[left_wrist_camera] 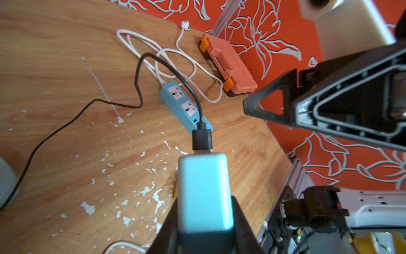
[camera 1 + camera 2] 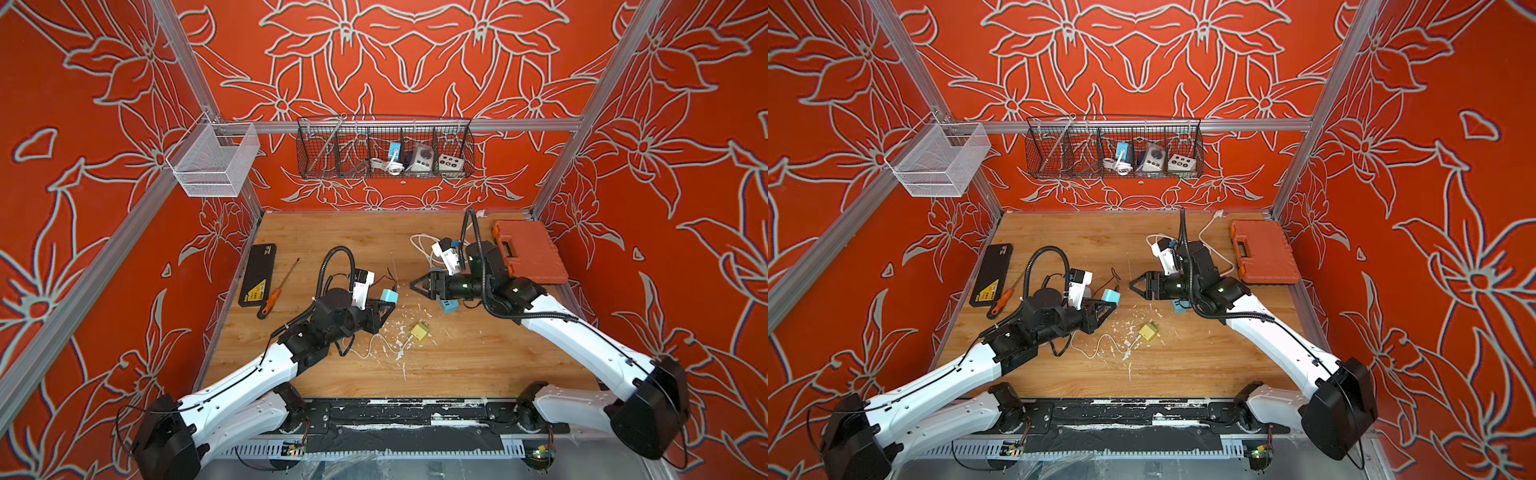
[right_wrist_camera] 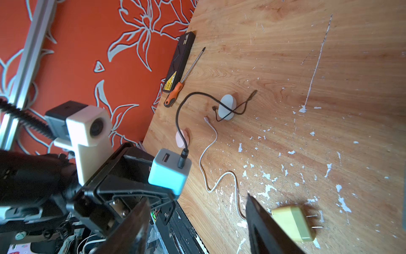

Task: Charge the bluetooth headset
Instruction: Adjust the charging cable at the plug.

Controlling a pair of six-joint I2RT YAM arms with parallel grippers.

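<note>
- The headset case (image 3: pixel 227 106) is a small, smooth, pale-grey oval pod lying flat on the wooden table (image 3: pixel 285 66), near the left arm and the screwdriver (image 3: pixel 174 93)
- A thin black cable (image 1: pixel 136 77) loops across the pod; its small end seems to lie just beside it rather than in it, though the view is too coarse to be sure
- The cable's thick USB plug sits in the charger cube (image 1: pixel 204 189), a matt light-blue block with rounded corners and a second, free port
- The left gripper (image 2: pixel 385 306) is clamped on that cube, with black fingers on two of its sides holding it clear of the table; the arm reaches forward and low, with the wrist turned toward the middle
- The right gripper (image 2: pixel 417 286) faces it, near the cube but apart from it, with its triangular jaws spread and nothing between them; its arm is folded at the elbow above the blue power strip (image 1: pixel 184 105)
- The strip is a long plastic bar with two sockets, and its white lead (image 1: pixel 214 101) is coiled behind it
- A yellow plug (image 3: pixel 294 222) with bare prongs lies on the paint-flecked boards
</note>
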